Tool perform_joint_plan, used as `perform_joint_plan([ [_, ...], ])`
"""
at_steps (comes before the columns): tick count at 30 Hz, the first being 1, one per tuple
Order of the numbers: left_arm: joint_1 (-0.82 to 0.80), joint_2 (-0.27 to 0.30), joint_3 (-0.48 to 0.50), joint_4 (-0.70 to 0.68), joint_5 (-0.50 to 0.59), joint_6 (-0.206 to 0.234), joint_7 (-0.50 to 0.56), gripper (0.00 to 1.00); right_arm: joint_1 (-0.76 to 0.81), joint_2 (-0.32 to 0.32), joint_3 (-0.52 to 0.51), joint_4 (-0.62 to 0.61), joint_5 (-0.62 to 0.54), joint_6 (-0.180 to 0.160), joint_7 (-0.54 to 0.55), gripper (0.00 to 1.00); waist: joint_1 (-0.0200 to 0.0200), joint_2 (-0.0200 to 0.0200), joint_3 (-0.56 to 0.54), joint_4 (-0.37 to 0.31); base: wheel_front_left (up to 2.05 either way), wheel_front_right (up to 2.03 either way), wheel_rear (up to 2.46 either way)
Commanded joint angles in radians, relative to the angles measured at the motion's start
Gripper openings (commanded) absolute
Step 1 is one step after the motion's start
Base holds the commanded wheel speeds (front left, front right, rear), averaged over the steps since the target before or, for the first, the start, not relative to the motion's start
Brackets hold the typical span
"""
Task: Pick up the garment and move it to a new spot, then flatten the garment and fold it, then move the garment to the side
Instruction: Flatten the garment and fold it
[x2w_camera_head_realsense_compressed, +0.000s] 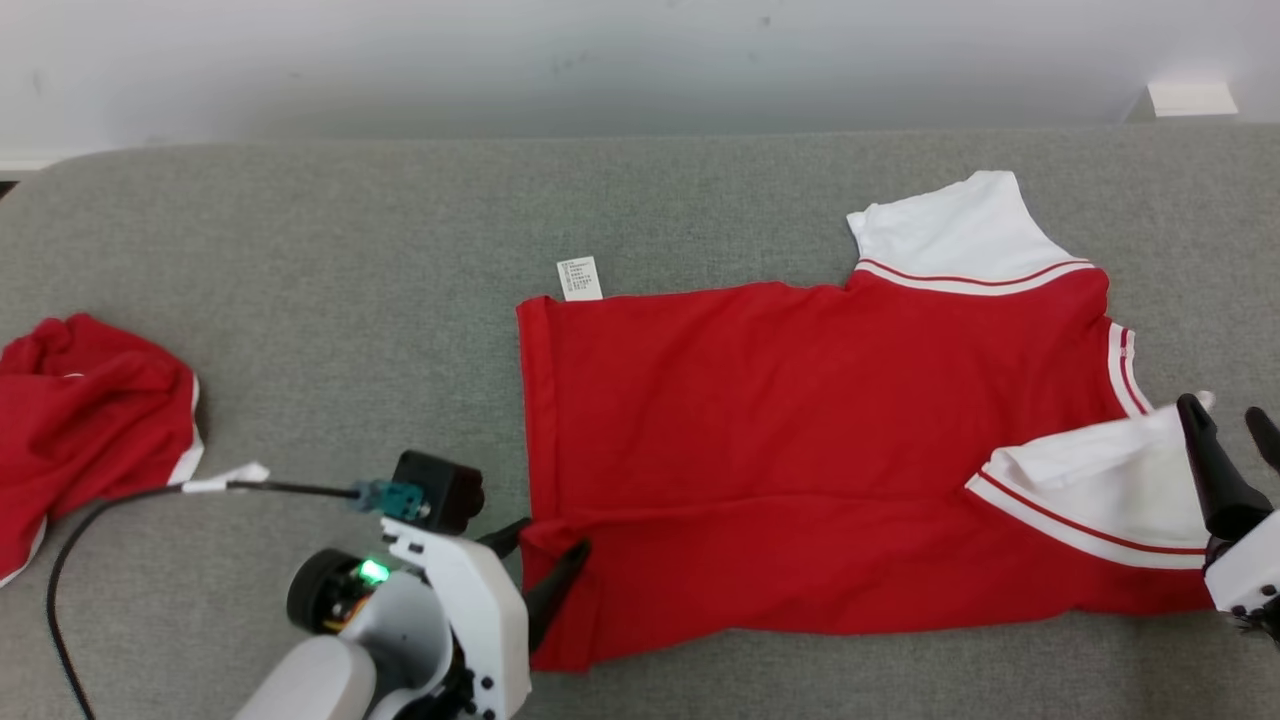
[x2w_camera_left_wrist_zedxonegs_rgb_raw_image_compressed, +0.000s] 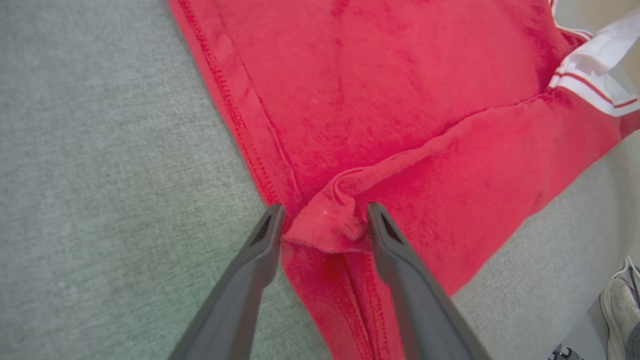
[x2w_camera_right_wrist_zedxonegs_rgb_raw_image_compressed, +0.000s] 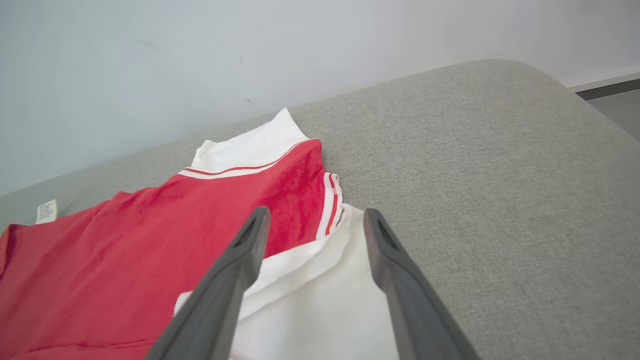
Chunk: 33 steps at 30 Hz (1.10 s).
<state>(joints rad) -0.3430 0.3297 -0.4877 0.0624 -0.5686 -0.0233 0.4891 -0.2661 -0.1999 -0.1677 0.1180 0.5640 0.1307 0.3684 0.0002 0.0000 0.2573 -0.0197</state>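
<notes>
The garment (x2w_camera_head_realsense_compressed: 800, 420) is a red shirt with white, red-striped sleeves, spread on the grey cushion (x2w_camera_head_realsense_compressed: 400, 250) with its near long edge folded over onto itself. My left gripper (x2w_camera_head_realsense_compressed: 550, 540) stands open at the shirt's lower left hem corner. In the left wrist view a small raised fold of red cloth (x2w_camera_left_wrist_zedxonegs_rgb_raw_image_compressed: 325, 225) lies between the spread fingers of the left gripper (x2w_camera_left_wrist_zedxonegs_rgb_raw_image_compressed: 325, 210). My right gripper (x2w_camera_head_realsense_compressed: 1222, 410) is open over the near white sleeve (x2w_camera_head_realsense_compressed: 1100, 490). In the right wrist view, the right gripper (x2w_camera_right_wrist_zedxonegs_rgb_raw_image_compressed: 316, 214) has its fingers parted above the white sleeve (x2w_camera_right_wrist_zedxonegs_rgb_raw_image_compressed: 320, 305).
A second red garment (x2w_camera_head_realsense_compressed: 80, 410) lies crumpled at the cushion's left end. A white care label (x2w_camera_head_realsense_compressed: 580, 278) sticks out at the shirt's far left corner. A black cable (x2w_camera_head_realsense_compressed: 100, 510) trails from my left wrist. A pale wall runs behind; a shoe (x2w_camera_left_wrist_zedxonegs_rgb_raw_image_compressed: 620, 300) stands on the floor.
</notes>
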Motion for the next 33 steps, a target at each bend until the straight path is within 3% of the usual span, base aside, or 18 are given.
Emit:
perform_joint_plan([
  [1,0.026,0.001,0.011,-0.005,-0.009,0.007,-0.013,1.00,0.017,-0.012,-0.001,-0.007,0.014,0.000,-0.012,1.00,-0.0002,0.0000,-0.008,0.002,0.00,0.00,0.00],
  [9,0.151,0.019,0.047,-0.100,-0.010,0.068,-0.087,1.00,0.180,-0.081,-0.002,-0.077,-0.016,0.000,-0.026,1.00,-0.0002,0.0000,-0.041,0.009,0.00,0.00,0.00],
  [14,0.219,0.017,0.022,-0.153,-0.016,0.085,-0.072,1.00,0.263,-0.116,0.012,-0.066,-0.060,0.000,-0.011,1.00,-0.0002,0.0000,-0.036,0.013,0.00,0.00,0.00],
  [22,0.242,0.004,-0.012,-0.139,-0.002,0.103,-0.056,1.00,0.247,-0.110,0.044,-0.015,-0.093,0.000,-0.003,1.00,-0.0002,0.0000,-0.017,0.010,0.00,0.00,0.00],
  [29,0.219,-0.005,-0.041,-0.095,0.007,0.093,-0.041,1.00,0.207,-0.122,0.060,0.037,-0.108,0.000,0.007,1.00,-0.0002,0.0000,0.009,0.007,0.00,0.00,0.00],
  [30,0.216,-0.009,-0.045,-0.087,0.006,0.091,-0.041,0.77,0.202,-0.121,0.065,0.046,-0.104,0.000,0.012,1.00,-0.0002,0.0000,0.013,0.007,0.00,0.00,0.00],
  [32,0.211,-0.015,-0.049,-0.073,0.002,0.088,-0.046,0.11,0.190,-0.122,0.076,0.062,-0.099,0.000,0.014,1.00,-0.0002,0.0000,0.018,0.007,0.00,0.00,0.00],
  [33,0.211,-0.015,-0.049,-0.073,0.002,0.088,-0.046,0.11,0.190,-0.122,0.076,0.062,-0.099,0.000,0.014,1.00,-0.0002,0.0000,0.018,0.007,0.00,0.00,0.00],
])
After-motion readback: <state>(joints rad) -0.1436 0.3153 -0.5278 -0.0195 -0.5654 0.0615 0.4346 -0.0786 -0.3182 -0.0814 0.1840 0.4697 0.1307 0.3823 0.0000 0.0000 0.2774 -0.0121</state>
